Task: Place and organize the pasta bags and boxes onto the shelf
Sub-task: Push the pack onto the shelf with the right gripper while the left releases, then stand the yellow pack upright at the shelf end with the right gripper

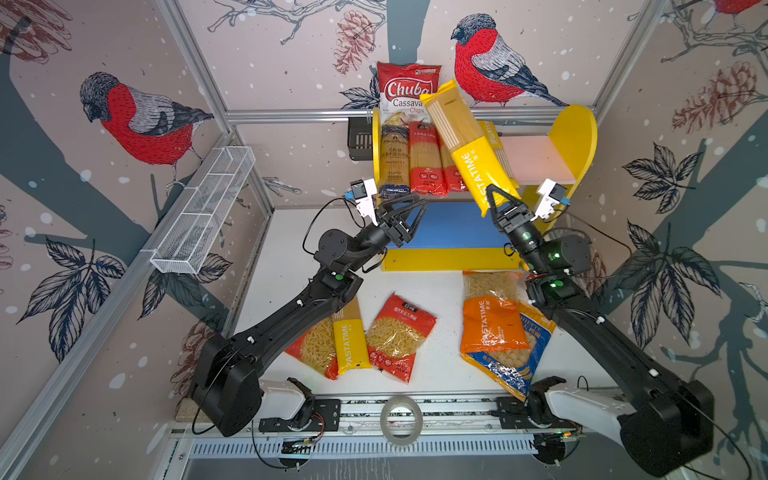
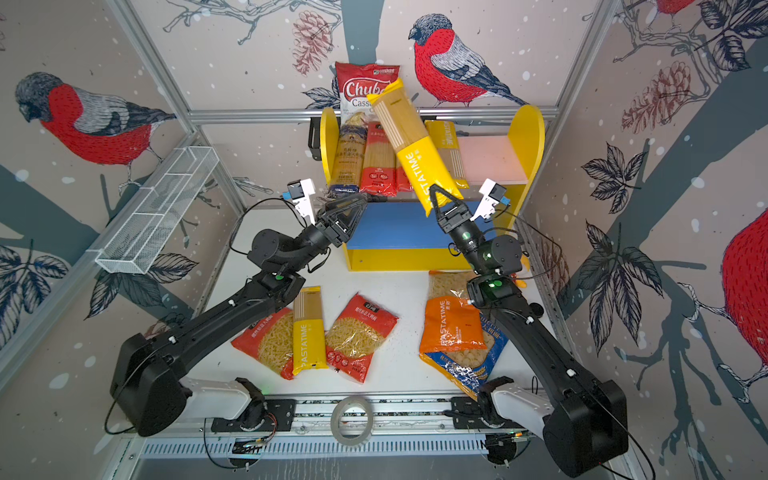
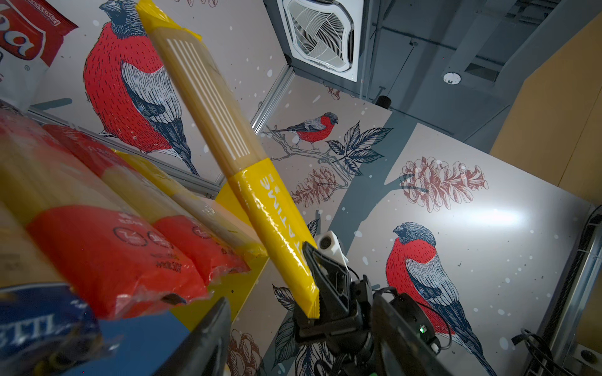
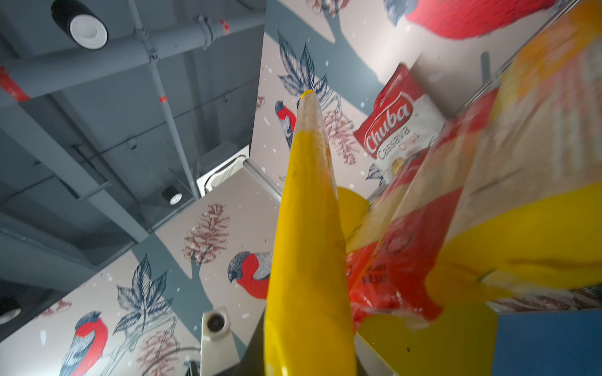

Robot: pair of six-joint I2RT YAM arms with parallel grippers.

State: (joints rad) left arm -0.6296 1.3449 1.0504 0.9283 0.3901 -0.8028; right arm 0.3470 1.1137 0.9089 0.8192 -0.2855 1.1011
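Right gripper (image 1: 500, 200) clamps the low end of a yellow spaghetti pack (image 1: 465, 137), tilted over the shelf (image 1: 575, 137). Four packs (image 1: 424, 162) lie at the pink board's (image 1: 536, 156) left end. Left gripper (image 1: 409, 206) hangs empty, jaws apart. Five packs (image 1: 399, 336) wait on the table (image 1: 440, 365).

Robot lab cell, aluminium frame (image 1: 291, 114), bird-print panels (image 1: 137, 124), ceiling pipes (image 4: 97, 55)

Top views bright w/ bowed edges; wrist views dimmer, near packs (image 4: 521, 130) blurred (wall (image 3: 498, 215) glare).
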